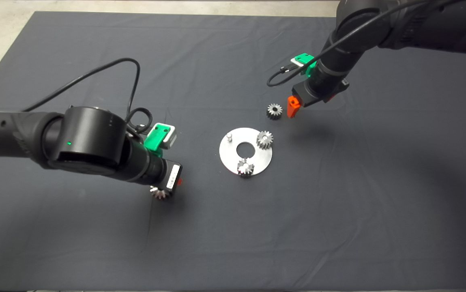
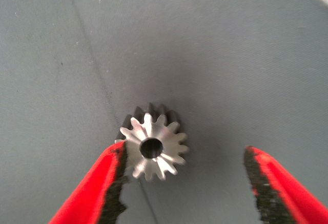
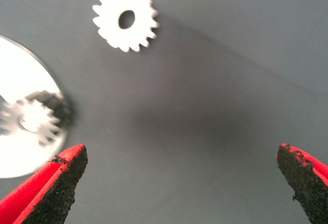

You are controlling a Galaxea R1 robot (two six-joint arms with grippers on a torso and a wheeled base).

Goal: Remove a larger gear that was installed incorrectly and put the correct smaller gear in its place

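Observation:
The larger gear [image 2: 154, 147], bright silver with long pointed teeth, lies flat on the mat [image 1: 95, 243] left of the plate. My left gripper [image 2: 185, 152] stands open around it, one finger [image 2: 110, 175] touching its rim; from above, the gear [image 1: 159, 193] peeks out under that gripper [image 1: 174, 184]. The smaller gear [image 1: 274, 111], dark grey, lies loose on the mat behind the round silver plate [image 1: 233, 156]. My right gripper [image 1: 293, 107] hovers open just right of it, holding nothing. In the right wrist view this gear [image 3: 125, 18] lies ahead of the wide-open gripper [image 3: 182, 155].
Two small gears [image 1: 264, 139] [image 1: 245, 166] sit on the plate, and a bare pin [image 1: 229, 137] stands at its back left. The plate has a round centre hole. The plate's edge [image 3: 15, 80] and one gear [image 3: 36, 119] show in the right wrist view.

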